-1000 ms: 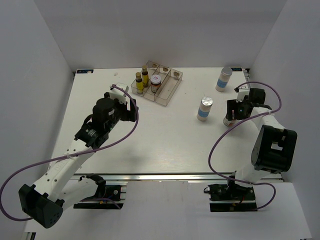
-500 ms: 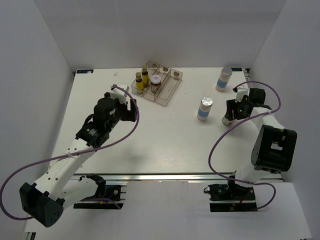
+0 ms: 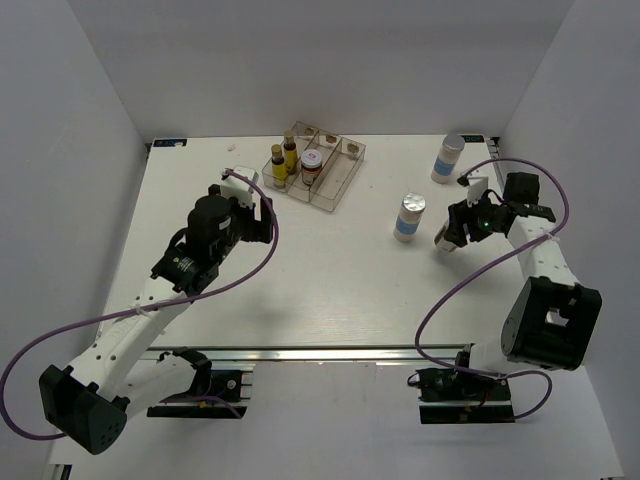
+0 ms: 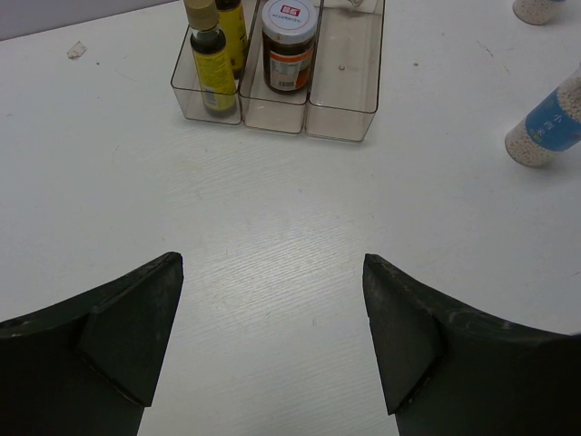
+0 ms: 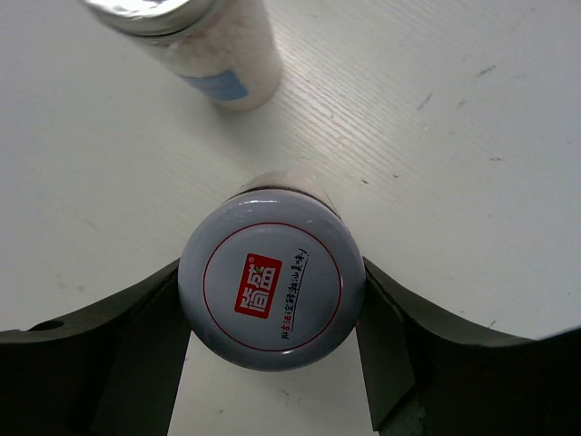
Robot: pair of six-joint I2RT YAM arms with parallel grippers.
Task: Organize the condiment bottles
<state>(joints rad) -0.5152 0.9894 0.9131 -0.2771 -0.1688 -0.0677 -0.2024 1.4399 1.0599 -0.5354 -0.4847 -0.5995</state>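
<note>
My right gripper (image 3: 453, 231) is shut on a squat brown jar (image 3: 443, 240). In the right wrist view its pale lid (image 5: 272, 295) with a red label fills the space between both fingers (image 5: 136, 336). A white cylinder with a blue band (image 3: 409, 217) stands just left of it, and another (image 3: 450, 157) stands at the back right. Two slim yellow bottles (image 3: 277, 160) and a second brown jar (image 3: 312, 166) stand in the clear tray (image 3: 340, 180). My left gripper (image 3: 247, 205) hangs open over bare table, short of the tray (image 4: 343, 100), with nothing between its fingers.
White walls enclose the table on the left, back and right. The tray's right compartment (image 4: 349, 54) holds nothing. A purple cable (image 3: 440, 290) loops off each arm near the front edge.
The right jaws have closed on the brown jar, and that gripper has shifted a little left with the jar tilted. The left arm has not moved.
</note>
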